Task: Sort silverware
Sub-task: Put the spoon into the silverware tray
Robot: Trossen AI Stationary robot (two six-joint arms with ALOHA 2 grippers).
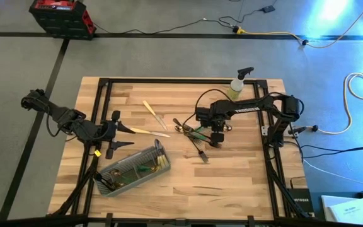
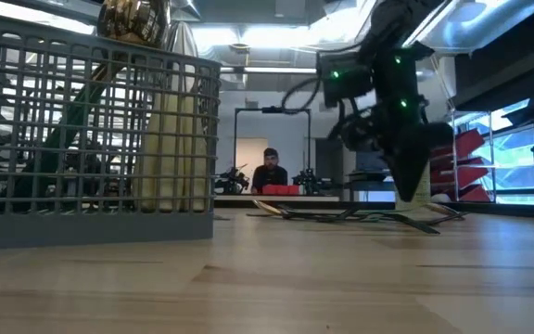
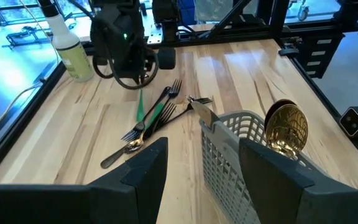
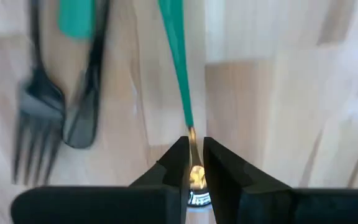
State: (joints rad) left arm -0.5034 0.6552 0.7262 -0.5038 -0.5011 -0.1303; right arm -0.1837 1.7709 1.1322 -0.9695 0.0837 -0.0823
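right hand [image 4: 193, 163] is pinched on a green-handled utensil [image 4: 178, 50], its fingers [image 4: 169, 169] closed on the thin gold neck where the green handle ends; the utensil's head is hidden between the fingers, so can't tell fork, spoon or knife. in the high view the right hand [image 1: 217, 137] sits over the middle of the table [image 1: 232, 183], slightly toward the right edge, pointing down at the silverware pile [image 1: 194, 131]. the pile is a loose tangle of dark forks [image 3: 157, 112] and a spoon [image 3: 132, 145], lying flat, touching and crossing each other. one dark fork [image 1: 201, 153] sticks out toward the front edge from the pile. two cream-handled pieces [image 1: 153, 115] lie left of the pile, nearer the table's middle.

white lettering on the right arm [image 1: 244, 108] reads "trossen".

left hand [image 1: 120, 133] waits near the left edge, fingers [image 3: 145, 171] spread apart, holding nothing. just in front of it is the grey mesh caddy [image 1: 131, 171], toward the front-left corner, with a gold spoon head [image 3: 286, 127] and cream handles [image 2: 176, 139] standing in it.

yellow-green spray bottle [image 1: 237, 86] stands upright near the back edge, right of centre. a white label at the front-right corner is too small to read. a person [image 2: 272, 172] shows in the room beyond the table.
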